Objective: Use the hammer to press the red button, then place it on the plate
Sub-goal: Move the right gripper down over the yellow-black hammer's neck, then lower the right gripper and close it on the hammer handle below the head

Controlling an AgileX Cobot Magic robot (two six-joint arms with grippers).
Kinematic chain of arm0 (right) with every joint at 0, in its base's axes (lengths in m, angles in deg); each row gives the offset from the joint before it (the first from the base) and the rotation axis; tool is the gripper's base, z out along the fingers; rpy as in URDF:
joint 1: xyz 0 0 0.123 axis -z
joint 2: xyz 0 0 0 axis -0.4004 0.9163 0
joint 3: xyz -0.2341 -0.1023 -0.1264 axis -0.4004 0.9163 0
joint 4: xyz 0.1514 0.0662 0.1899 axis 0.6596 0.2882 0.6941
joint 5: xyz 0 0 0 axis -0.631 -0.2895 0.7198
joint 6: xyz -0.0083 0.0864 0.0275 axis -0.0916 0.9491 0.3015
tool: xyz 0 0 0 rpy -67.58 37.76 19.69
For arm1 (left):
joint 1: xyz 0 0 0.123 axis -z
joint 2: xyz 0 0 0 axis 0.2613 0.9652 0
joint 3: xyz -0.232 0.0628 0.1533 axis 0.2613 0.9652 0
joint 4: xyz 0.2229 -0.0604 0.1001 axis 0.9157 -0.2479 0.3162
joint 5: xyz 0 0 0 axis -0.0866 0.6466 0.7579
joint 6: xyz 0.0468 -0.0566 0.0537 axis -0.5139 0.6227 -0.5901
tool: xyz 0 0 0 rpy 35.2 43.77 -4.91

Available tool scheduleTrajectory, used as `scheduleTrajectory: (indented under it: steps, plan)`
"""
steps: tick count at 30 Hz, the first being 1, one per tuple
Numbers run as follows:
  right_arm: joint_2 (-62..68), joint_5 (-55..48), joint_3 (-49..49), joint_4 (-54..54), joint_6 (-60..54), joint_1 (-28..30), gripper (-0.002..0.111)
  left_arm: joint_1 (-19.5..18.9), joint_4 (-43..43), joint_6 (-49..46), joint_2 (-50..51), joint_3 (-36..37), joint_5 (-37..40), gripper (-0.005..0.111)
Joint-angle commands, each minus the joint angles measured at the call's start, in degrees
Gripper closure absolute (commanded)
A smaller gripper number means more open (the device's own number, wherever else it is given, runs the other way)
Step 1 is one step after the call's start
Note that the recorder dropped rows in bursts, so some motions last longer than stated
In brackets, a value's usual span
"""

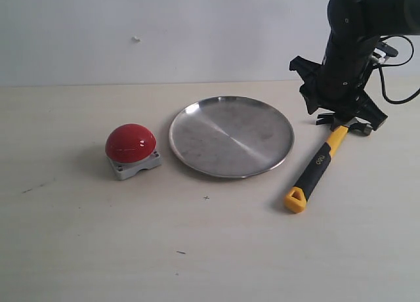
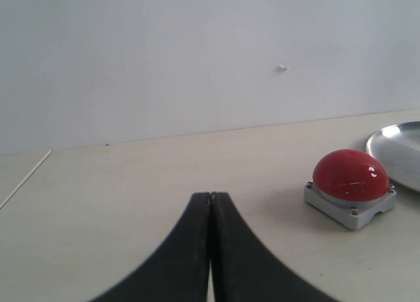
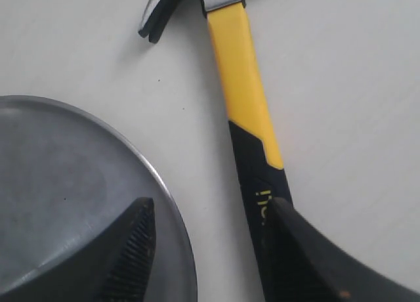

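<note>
The hammer (image 1: 315, 167) lies flat on the table to the right of the plate (image 1: 230, 138), its dark head at the far end and its yellow end nearest the front. My right gripper (image 1: 342, 118) hangs open over the hammer's head end. In the right wrist view the right gripper (image 3: 211, 207) has its jaws wide apart. One finger is over the plate's rim (image 3: 164, 184) and the other over the black grip of the hammer (image 3: 246, 98); nothing is held. The red button (image 1: 130, 142) sits left of the plate. My left gripper (image 2: 210, 195) is shut and empty, short of the red button (image 2: 350, 176).
A pale wall runs behind the table. The plate's edge (image 2: 397, 151) shows beyond the button in the left wrist view. A black cable (image 1: 394, 85) loops off the right arm. The tabletop carries a few small dark marks (image 1: 206, 197).
</note>
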Motion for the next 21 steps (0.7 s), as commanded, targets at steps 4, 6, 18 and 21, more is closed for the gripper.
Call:
scheduleTrajectory:
  steps: [4, 6, 18, 21]
  plan:
    - [0.03, 0.18, -0.4, -0.48, -0.28, 0.28, 0.058, -0.17, -0.21, -0.02, -0.36, -0.03, -0.22, 0.106]
    - [0.03, 0.27, -0.4, -1.66, -0.28, 0.28, 0.058, -0.17, -0.21, -0.02, -0.36, -0.03, -0.22, 0.106]
    - [0.03, 1.37, -0.4, -9.34, -0.28, 0.28, 0.058, -0.17, -0.21, -0.02, -0.36, -0.03, -0.22, 0.106]
    - [0.03, 1.39, -0.4, -9.34, -0.28, 0.28, 0.058, -0.17, -0.21, -0.02, -0.36, -0.03, -0.22, 0.106]
